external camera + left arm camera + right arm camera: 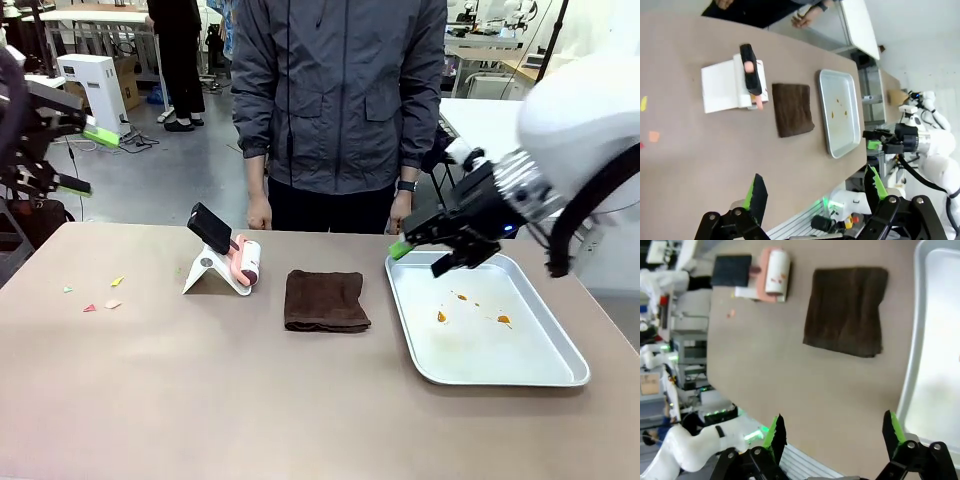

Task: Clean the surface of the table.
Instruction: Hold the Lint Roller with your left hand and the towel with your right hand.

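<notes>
Presently, your inventory reads as follows. The worktop (200, 400) is brownish-tan and matte and takes up the lower half of the front view. You should expect it to be rigid, fixed and smooth, so it offers nothing to grasp and only a face to wipe across. At the left of the frame a few small coloured scraps (100, 298) lie loose on it, and they look light enough to skid away under a careless push. Left of centre, a lint roller (247, 262) rests on a white stand (205, 272). At centre a folded brown cloth (325, 300) lies flat; it looks soft and limp, so you would best pinch it at a folded edge so that the layers lift together. At the right, a silver tray (565, 378) carries orange specks (470, 310). Your right gripper (422, 258) hovers over the tray's upper-left corner with its jaws parted and nothing between them. Your left gripper (88, 160) hangs at the upper left edge of the frame, off the worktop, spread wide and empty. A person (340, 100) stands at the far edge with both hands down.
</notes>
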Tool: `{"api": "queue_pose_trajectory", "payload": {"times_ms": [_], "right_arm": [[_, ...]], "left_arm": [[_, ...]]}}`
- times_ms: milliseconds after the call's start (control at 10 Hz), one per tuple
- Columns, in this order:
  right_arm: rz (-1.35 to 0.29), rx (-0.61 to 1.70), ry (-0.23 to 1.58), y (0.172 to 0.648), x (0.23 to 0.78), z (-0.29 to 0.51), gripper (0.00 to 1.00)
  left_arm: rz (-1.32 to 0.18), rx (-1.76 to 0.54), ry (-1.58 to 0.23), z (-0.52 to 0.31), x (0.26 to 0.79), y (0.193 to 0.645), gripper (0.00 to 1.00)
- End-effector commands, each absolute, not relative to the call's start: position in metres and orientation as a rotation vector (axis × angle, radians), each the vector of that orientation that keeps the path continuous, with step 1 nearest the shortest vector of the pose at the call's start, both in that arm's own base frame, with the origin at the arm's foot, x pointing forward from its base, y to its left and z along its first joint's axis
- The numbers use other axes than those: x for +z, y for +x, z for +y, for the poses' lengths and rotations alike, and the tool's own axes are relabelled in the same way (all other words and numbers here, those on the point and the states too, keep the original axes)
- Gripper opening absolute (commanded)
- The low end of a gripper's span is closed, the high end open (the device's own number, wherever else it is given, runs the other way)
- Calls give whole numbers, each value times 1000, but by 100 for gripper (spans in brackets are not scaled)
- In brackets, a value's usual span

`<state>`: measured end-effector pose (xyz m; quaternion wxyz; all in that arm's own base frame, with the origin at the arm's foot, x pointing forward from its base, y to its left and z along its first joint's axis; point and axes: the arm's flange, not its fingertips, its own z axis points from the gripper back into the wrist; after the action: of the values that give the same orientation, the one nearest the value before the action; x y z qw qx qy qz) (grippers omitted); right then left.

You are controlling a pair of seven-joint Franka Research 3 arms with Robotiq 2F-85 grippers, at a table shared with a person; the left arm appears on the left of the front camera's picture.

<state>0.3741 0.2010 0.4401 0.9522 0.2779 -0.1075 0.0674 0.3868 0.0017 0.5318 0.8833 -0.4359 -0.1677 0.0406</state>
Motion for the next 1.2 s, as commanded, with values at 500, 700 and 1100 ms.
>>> {"api": "queue_pose_trajectory", "payload": {"times_ms": [500, 700, 1100], "right_arm": [[-183, 214, 506, 373, 392, 248, 100], [-169, 231, 478, 368, 386, 254, 100], [-150, 204, 412, 397, 381, 269, 100]], "left_arm": [[-146, -10, -782, -57, 483, 426, 100], [-159, 2, -819, -50, 482, 417, 100], [-121, -61, -795, -67, 475, 438, 100]]}}
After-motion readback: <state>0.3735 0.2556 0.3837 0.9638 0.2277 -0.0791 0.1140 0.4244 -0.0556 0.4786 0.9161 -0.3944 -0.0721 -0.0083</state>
